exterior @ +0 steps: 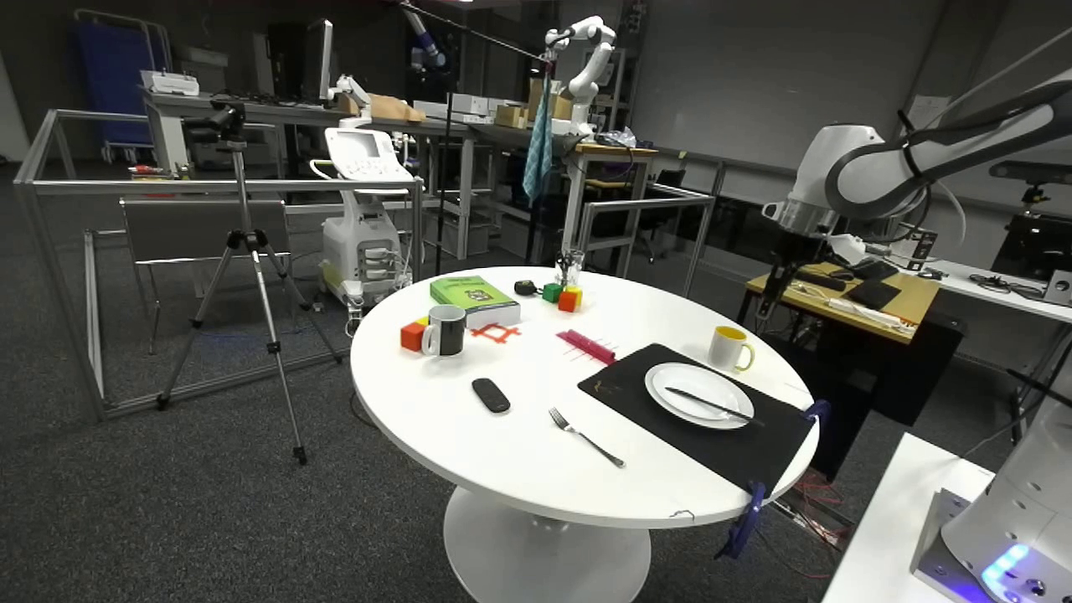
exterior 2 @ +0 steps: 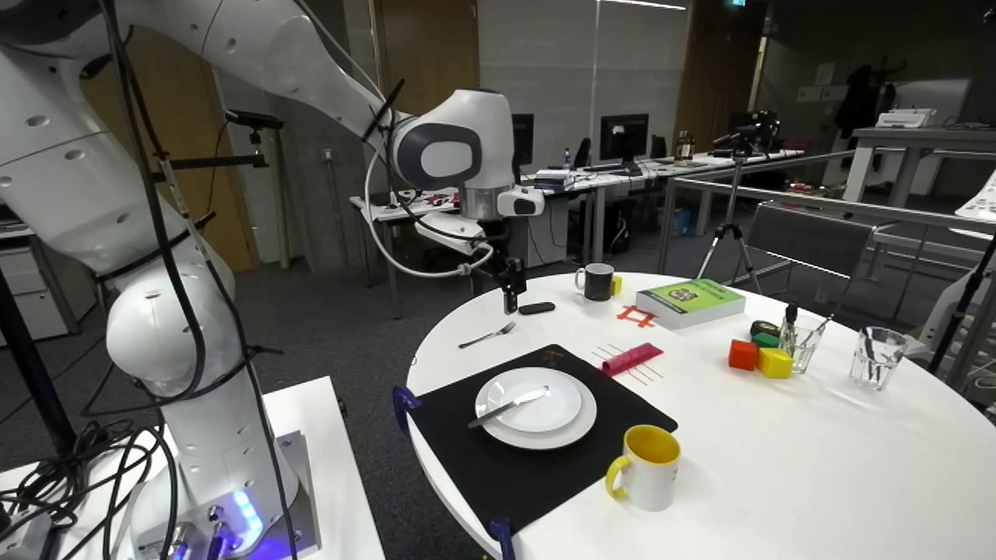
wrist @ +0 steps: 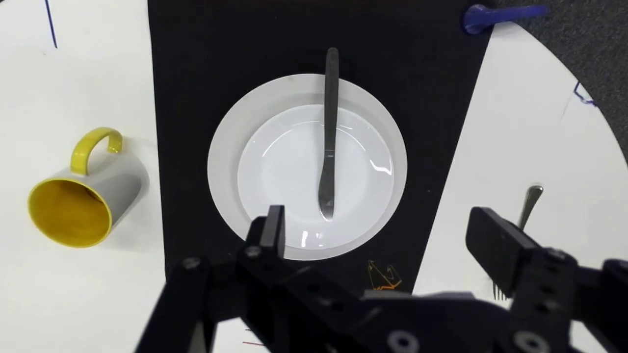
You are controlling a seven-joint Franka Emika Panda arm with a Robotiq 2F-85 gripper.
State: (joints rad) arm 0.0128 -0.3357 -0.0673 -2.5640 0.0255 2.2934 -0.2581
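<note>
The gripper [wrist: 375, 218] hangs higher than the small plate [wrist: 287, 164], spread wide and empty; the knife [wrist: 330, 135] lies on that plate, handle jutting past its rim; probably stiff, light and slick, it seems best held by the handle near that rim.

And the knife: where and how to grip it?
Likely by the handle of the knife, from above, pinched across its narrow width. It lies over the smaller plate, and the handle's end juts past the rim of the larger plate. In the wrist view the knife runs up and down and the open gripper parts its fingers sideways, which suits this.
</note>
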